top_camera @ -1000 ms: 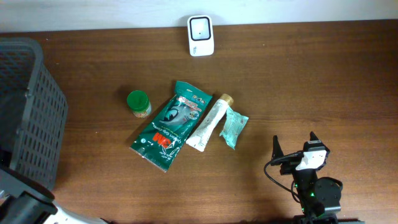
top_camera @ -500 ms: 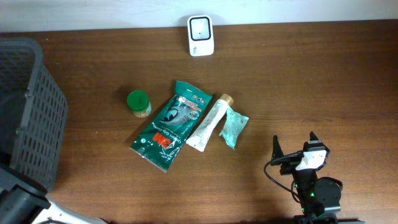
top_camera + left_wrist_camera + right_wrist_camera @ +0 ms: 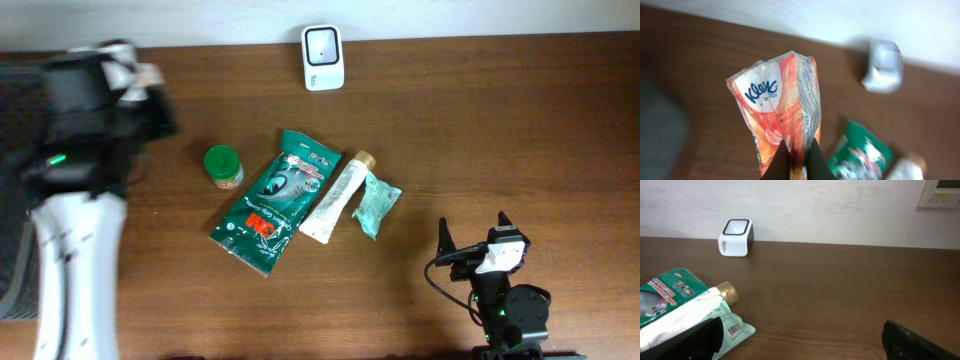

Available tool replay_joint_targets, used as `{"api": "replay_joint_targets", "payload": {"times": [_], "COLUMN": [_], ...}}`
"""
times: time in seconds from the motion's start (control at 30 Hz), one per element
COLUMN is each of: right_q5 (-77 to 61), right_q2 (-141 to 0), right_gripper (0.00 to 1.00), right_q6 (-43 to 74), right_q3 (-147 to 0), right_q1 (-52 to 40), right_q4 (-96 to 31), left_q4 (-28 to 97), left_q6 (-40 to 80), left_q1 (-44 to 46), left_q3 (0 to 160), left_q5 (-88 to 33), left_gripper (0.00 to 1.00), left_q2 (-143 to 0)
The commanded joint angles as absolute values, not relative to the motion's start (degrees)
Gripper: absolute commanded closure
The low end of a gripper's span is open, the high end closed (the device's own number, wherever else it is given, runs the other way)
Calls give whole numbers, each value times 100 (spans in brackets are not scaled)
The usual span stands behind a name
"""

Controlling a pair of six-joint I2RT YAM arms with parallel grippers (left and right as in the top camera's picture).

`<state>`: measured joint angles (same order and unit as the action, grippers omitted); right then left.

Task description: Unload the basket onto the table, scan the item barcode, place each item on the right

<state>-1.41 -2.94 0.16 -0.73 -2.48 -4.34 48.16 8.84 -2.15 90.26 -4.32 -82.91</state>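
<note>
Clamping a crinkly orange plastic tissue pack [image 3: 782, 110] is the left claw [image 3: 796, 157]; right claw [image 3: 800, 332] gapes.

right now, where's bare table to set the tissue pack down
The widest bare wood lies right of the scanner, bordered by the teal sachet, the right hand and the back edge. A narrower strip runs between the scanner and the green pouch. It is crowded mid-table, where the jar, pouch, white tube and sachet bunch together.

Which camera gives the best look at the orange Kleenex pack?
Left wrist: the Kleenex pack sits mid-frame, logo readable, pinched in the left gripper. Overhead shows only motion blur there; right wrist doesn't show it.
</note>
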Motion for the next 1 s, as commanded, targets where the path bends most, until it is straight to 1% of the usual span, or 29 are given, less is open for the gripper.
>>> {"api": "replay_joint_targets", "payload": {"times": [0.0,0.07,0.1,0.17,0.33,0.43,0.47,0.53,0.57,0.63,0.67,0.77,0.83,0.87,0.9,0.93,0.97], "right_q5": [-150,-150,-150,-150,-150,-150,-150,-150,-150,-150,-150,-150,-150,-150,-150,-99,622], "right_q2": [-272,-272,-272,-272,-272,-272,-272,-272,-272,-272,-272,-272,-272,-272,-272,-272,-272], "right_gripper": [2,1,2,2,2,2,2,2,2,2,2,2,2,2,2,2,2], "right_q6": [23,23,23,23,23,23,23,23,23,23,23,23,23,23,23,-12,-537], "right_q3": [-32,-32,-32,-32,-32,-32,-32,-32,-32,-32,-32,-32,-32,-32,-32,-32,-32], "right_q1": [-222,-222,-222,-222,-222,-222,-222,-222,-222,-222,-222,-222,-222,-222,-222,-222,-217], "right_q4": [-449,-449,-449,-449,-449,-449,-449,-449,-449,-449,-449,-449,-449,-449,-449,-445,-405], "left_q4": [4733,4313,3889,3284,2659,2436,2440,2423,2408,2410,2477,3085,3664,4003,4237,4473,4696], "left_q6": [180,10,12,14,12,16,16,19,16,14,14,14,14,14,14,12,-84], "left_q1": [1238,2005,2510,3131,4025,4410,4486,4484,4484,4475,4394,3789,2939,2399,2043,1656,1170], "left_q3": [8884,8884,8884,8884,8884,8884,8884,8884,8884,8899,8947,9233,9365,9369,9369,9369,9369], "left_q5": [-482,-637,-1083,-1636,-1634,-1632,-1590,-1566,-1566,-1522,-1518,-1317,-1308,-1308,-1313,-1310,-1339], "left_gripper": [100,100,100,100,100,100,95,67,51,31,28,25,23,20,18,12,10], "left_q2": [-9242,-9872,-10267,-10704,-11065,-11338,-11426,-11432,-11432,-11424,-11365,-10908,-10346,-10018,-9843,-9688,-9566]}}
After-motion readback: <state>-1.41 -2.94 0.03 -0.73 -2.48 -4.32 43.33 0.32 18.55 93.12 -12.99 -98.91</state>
